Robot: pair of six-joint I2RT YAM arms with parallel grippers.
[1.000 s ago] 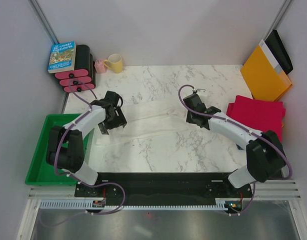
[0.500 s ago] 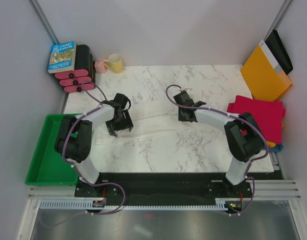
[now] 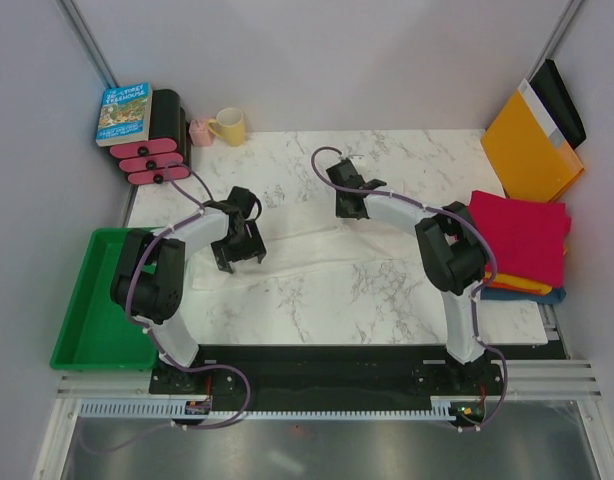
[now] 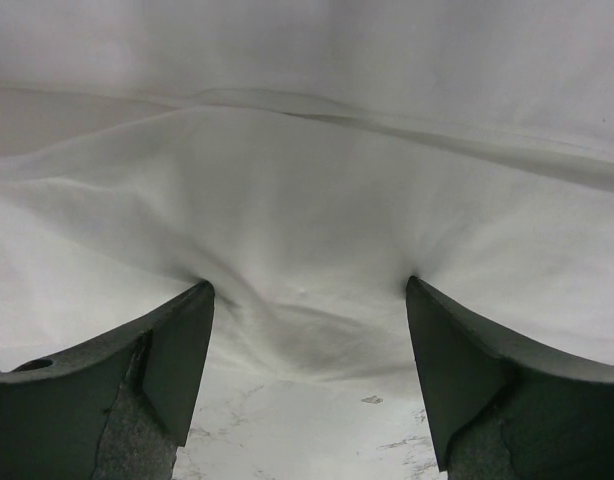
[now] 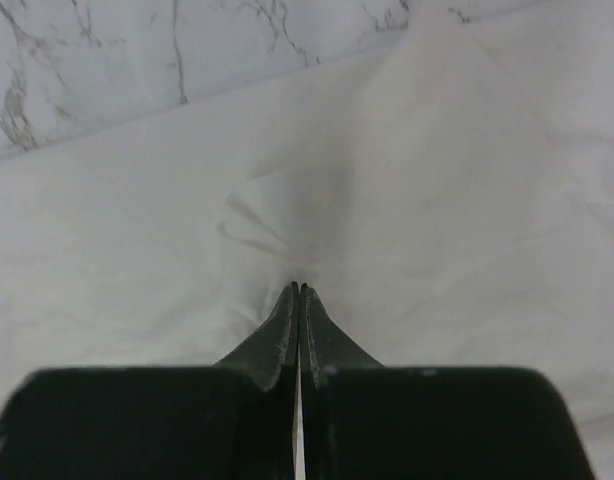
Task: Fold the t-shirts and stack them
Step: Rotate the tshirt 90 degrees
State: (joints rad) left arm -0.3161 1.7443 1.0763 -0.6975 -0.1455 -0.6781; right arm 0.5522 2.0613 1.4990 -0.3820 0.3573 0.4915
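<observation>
From above, the white t-shirt [image 3: 307,243] is lying spread and wrinkled across the middle of the marbled surface [image 3: 387,300]. The left hand [image 3: 239,247] is reaching down onto its left part, and the right hand [image 3: 348,197] is bearing on its far edge. At the right edge of the surface, a crimson t-shirt [image 3: 522,230] is sitting on top of an orange one [image 3: 515,287] and a dark blue one [image 3: 553,297].

In the left wrist view, the left hand [image 4: 307,288] is standing released, its fingers [image 4: 162,360] spread wide and their tips pressing into the white t-shirt [image 4: 307,180].

In the right wrist view, the right hand [image 5: 299,290] is clenched tight, its tips touching the white t-shirt [image 5: 437,180]. The cloth is puckering toward them, but whether any is caught cannot be told.
</observation>
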